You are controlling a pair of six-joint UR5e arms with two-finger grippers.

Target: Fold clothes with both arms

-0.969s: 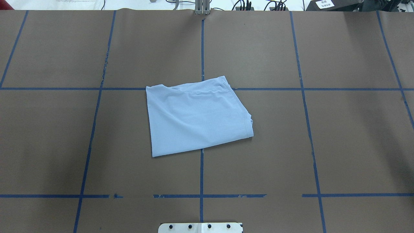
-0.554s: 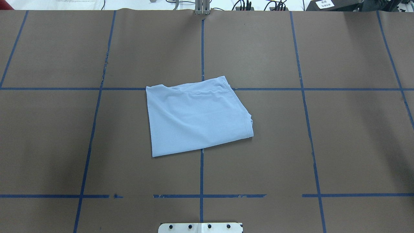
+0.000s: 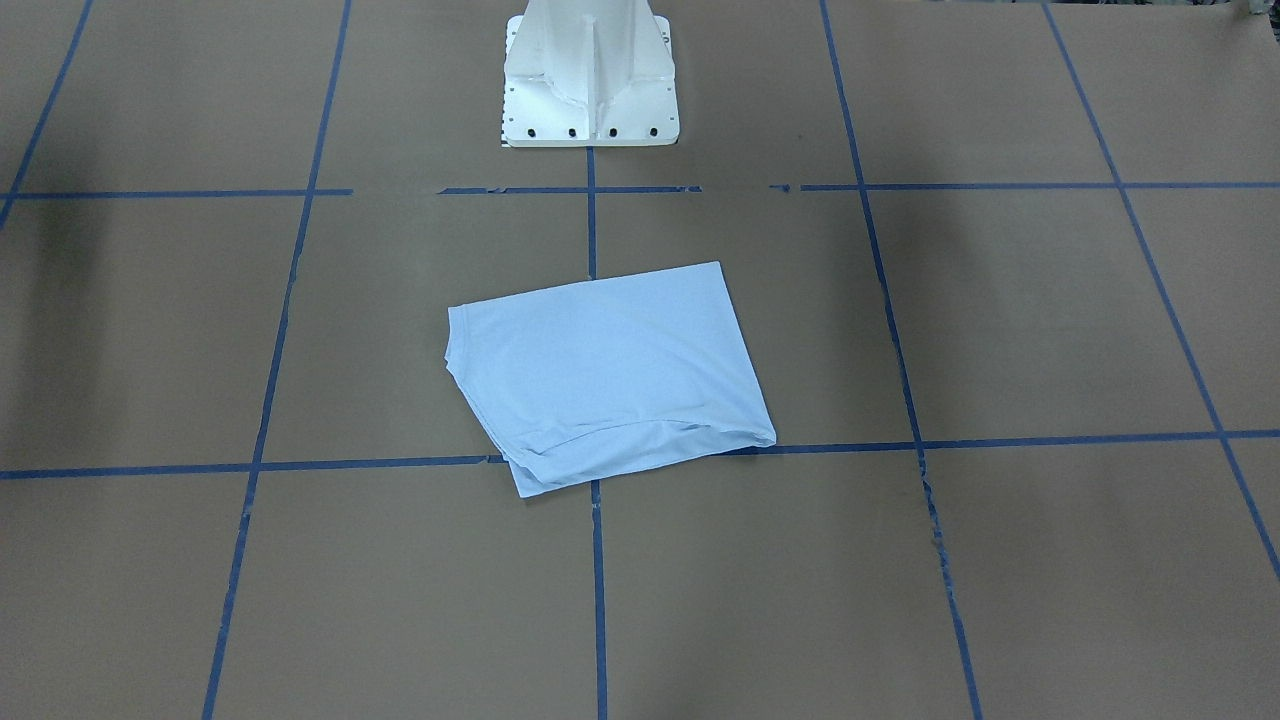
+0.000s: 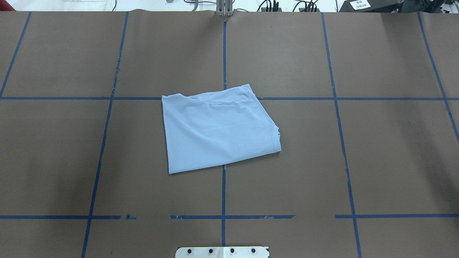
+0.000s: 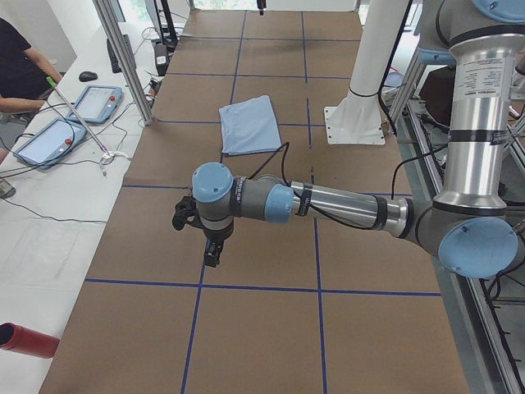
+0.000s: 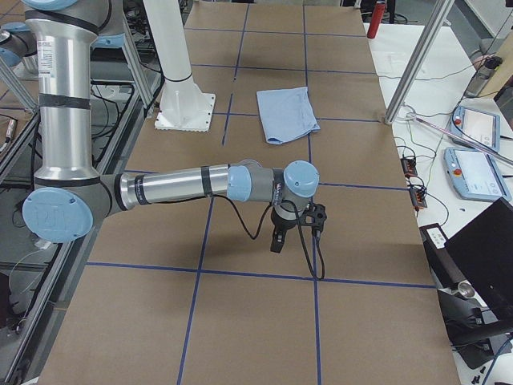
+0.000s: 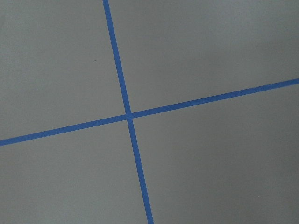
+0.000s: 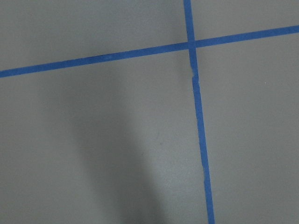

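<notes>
Between the earlier overhead pictures and this one nothing can be seen to have moved: the T-shirt lies in the same place, with the same outline and the same creases, and no arm has come into that view. The shirt rests flat on the brown table near its middle, covering the crossing of two blue tape lines, in front of the white pedestal base and apart from it. It is folded into a skewed four-sided packet of plain light blue cloth. The side toward the robot is straight and clean. The far side shows a lower layer peeping out beneath a curved seam, which may be the collar or a hem; the pictures are too coarse to settle it. A stitched hem runs down the short edge at the overhead view's right, and soft diagonal wrinkles cross the top layer. The left arm stretches low over the table's end on the robot's left, its left gripper pointing down above the bare surface, well apart from the shirt. The right arm does likewise at the other end, with the right gripper hanging over bare table. Both grippers appear only in the side views, so how wide either one stands cannot be told. The wrist cameras show only brown surface and crossing tape.
</notes>
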